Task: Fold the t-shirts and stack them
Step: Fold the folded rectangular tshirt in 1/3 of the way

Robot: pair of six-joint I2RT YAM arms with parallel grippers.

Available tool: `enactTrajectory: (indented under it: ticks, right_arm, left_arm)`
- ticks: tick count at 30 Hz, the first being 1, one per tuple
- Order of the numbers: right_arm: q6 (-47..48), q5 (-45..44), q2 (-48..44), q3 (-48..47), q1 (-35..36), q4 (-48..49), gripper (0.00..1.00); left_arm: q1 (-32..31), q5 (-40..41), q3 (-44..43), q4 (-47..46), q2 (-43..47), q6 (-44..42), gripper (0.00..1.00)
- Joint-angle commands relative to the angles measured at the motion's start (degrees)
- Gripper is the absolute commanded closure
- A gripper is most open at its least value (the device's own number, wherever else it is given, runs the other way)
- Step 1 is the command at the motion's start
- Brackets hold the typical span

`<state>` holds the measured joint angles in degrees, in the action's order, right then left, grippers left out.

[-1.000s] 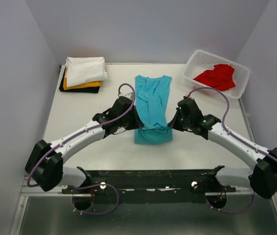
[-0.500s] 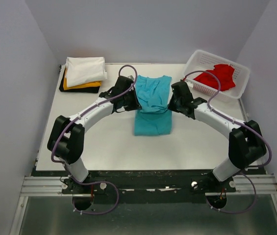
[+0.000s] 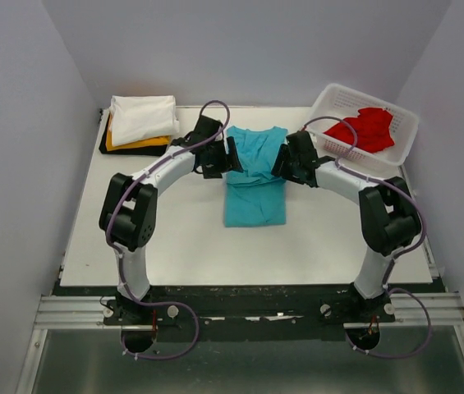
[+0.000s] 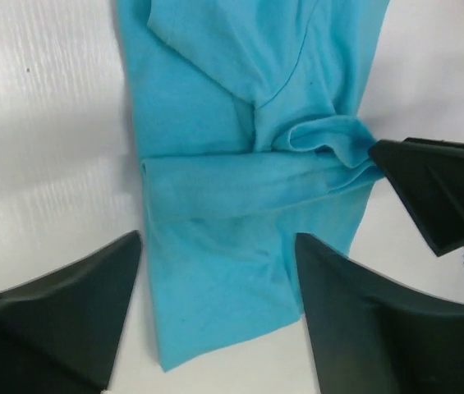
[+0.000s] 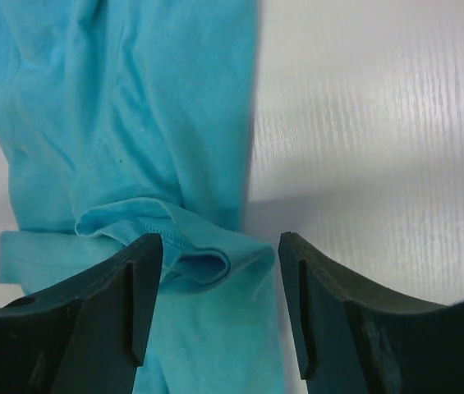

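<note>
Teal t-shirt (image 3: 254, 185) lies mid-table (image 3: 174, 238), folded over itself, with a rumpled fold edge across its middle. Left gripper (image 4: 219, 316) is at its left edge, jaws apart, cloth lying loose between them, nothing pinched. Right gripper (image 5: 219, 267) is at the right edge, jaws apart too, straddling the bunched fold. Stack of 3 folded t-shirts (image 3: 141, 119) sits far left. Red t-shirt (image 3: 363, 127) lies in the basket (image 3: 406, 131) far right.

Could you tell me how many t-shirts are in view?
5: white, yellow-orange and black stacked far left; teal mid-table; red in the basket. Others may be hidden.
</note>
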<state>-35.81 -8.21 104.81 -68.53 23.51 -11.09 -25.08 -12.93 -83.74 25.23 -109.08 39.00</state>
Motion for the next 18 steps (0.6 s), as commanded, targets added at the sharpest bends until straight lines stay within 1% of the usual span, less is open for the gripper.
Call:
enactTrajectory:
  ticks: [1,4,6,7,9,11,12,16,18]
  right_arm:
    - [1.6,1.1,0.2,-3.5,-1.3,2.2,0.24]
    - [2.2,4.0,-4.5,0.5,-1.3,3.2,0.07]
    - [3.8,9.8,-8.7,5.1,-1.3,5.9,0.0]
    - [4.3,13.6,-10.6,7.7,-1.3,7.3,0.0]
    - [5.8,24.2,-13.1,11.3,-1.1,10.3,0.0]
    - [6.4,35.2,-12.5,13.6,-0.4,15.4,0.0]
    - [6.4,37.3,-11.4,14.0,0.3,16.6,0.0]
    - [8.4,37.4,-5.3,9.9,2.4,18.5,0.0]
    - [9.9,34.3,-1.4,5.1,2.4,17.0,0.0]
  left_arm:
    - [1.9,-3.8,-6.1,1.8,-1.1,-2.0,0.02]
    - [2.1,-2.9,-2.8,0.9,3.3,-2.3,0.01]
    - [2.1,-2.8,3.9,-1.9,7.6,-1.5,0.02]
    - [2.1,-2.6,6.7,-2.7,9.5,-1.2,0.02]
    - [2.1,-1.9,13.2,-4.3,13.8,0.0,0.01]
    - [2.1,-1.9,20.8,-6.7,18.2,1.3,0.01]
    - [2.0,-2.2,24.5,-7.7,20.4,1.9,0.01]
    - [2.0,-3.1,35.4,-11.1,27.6,6.0,0.02]
    - [1.9,-3.6,39.5,-12.5,30.5,7.1,0.01]
